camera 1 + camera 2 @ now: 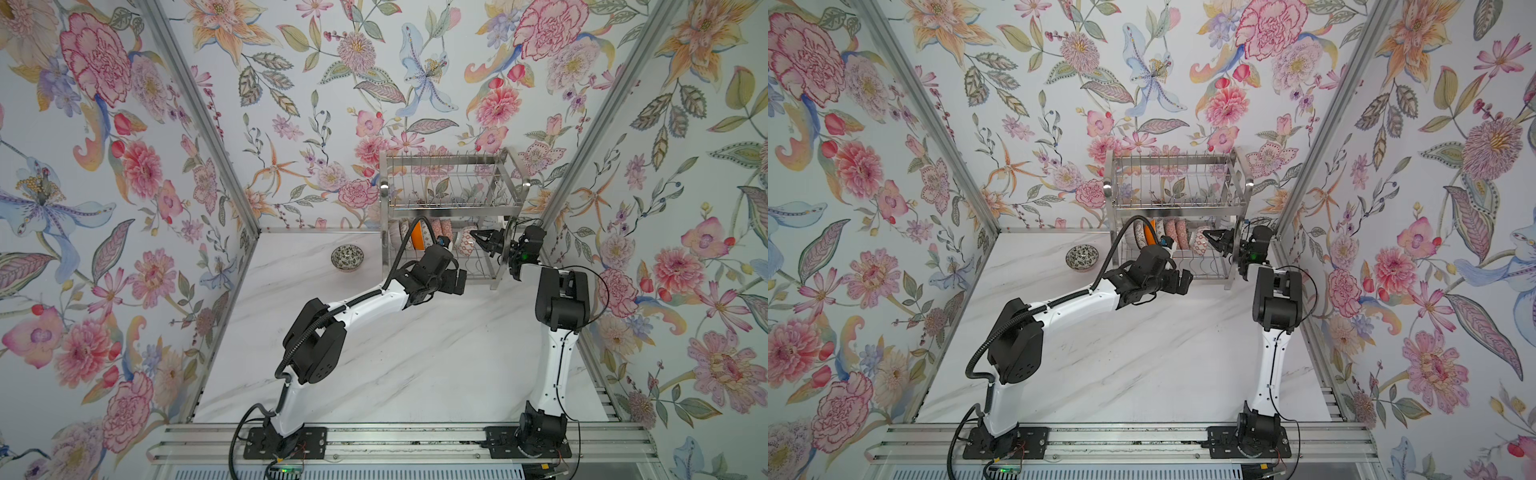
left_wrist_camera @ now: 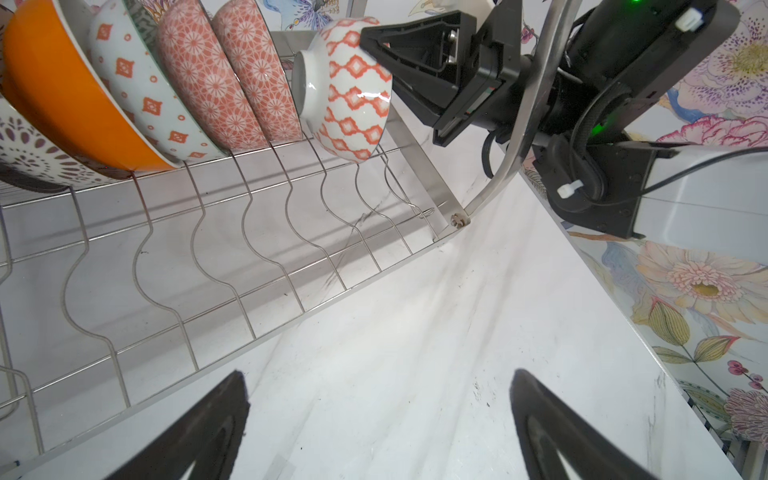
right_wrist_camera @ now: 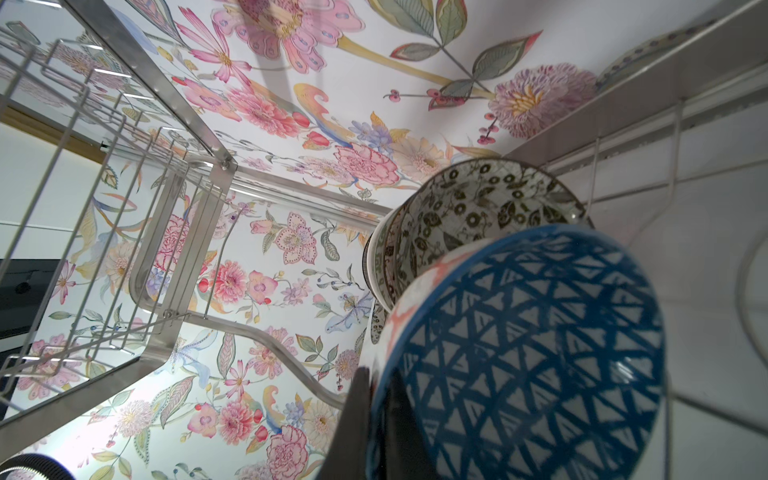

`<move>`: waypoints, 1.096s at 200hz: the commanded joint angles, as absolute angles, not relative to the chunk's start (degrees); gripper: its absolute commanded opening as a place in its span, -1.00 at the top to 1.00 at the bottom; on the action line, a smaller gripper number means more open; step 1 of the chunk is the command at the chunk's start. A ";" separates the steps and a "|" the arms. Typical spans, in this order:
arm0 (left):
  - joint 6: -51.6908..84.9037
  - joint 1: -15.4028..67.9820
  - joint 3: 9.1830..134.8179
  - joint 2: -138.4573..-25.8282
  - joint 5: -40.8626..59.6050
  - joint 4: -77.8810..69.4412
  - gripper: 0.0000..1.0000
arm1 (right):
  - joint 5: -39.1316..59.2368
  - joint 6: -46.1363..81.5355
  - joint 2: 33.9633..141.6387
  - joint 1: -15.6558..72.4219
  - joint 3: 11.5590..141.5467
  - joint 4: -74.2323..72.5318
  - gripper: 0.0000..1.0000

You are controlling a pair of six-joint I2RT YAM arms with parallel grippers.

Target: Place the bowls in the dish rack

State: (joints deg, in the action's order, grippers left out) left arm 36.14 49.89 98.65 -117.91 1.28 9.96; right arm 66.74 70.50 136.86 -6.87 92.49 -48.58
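Orange-latticed outside, blue-latticed inside, the bowl sits in the lower tier of the dish rack, rim pinched by my right gripper; my left gripper gapes above the marble table.

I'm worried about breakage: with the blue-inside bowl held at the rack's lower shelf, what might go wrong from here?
The right pincer grips the bowl only by its rim at the rack's end slots. If it is released before it is seated, it may tip onto the neighbouring bowl or off the end. The right arm reaches past the rack's curved leg. Pulling back could snag it and shake the whole rack.
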 commanded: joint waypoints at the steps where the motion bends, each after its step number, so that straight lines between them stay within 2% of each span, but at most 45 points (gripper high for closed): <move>1: 34.72 49.68 100.08 -118.68 1.85 10.83 -0.99 | 69.83 68.06 131.97 -5.88 88.58 -46.85 1.00; 107: 35.33 49.26 91.74 -113.69 1.51 6.86 -0.99 | 67.30 64.26 119.91 -5.82 70.77 -48.77 1.00; 155: 35.33 48.87 91.31 -113.29 1.43 6.83 -0.99 | 66.89 64.25 121.67 -7.33 75.70 -47.60 1.00; 219: 34.80 48.83 93.62 -114.17 0.86 8.91 -0.99 | 68.05 69.98 130.62 -8.81 88.14 -51.50 1.00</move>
State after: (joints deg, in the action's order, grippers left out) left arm 35.73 49.41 91.79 -115.28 1.23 7.77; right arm 66.08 67.20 127.72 -8.10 84.12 -47.13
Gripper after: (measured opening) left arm 0.994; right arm 0.077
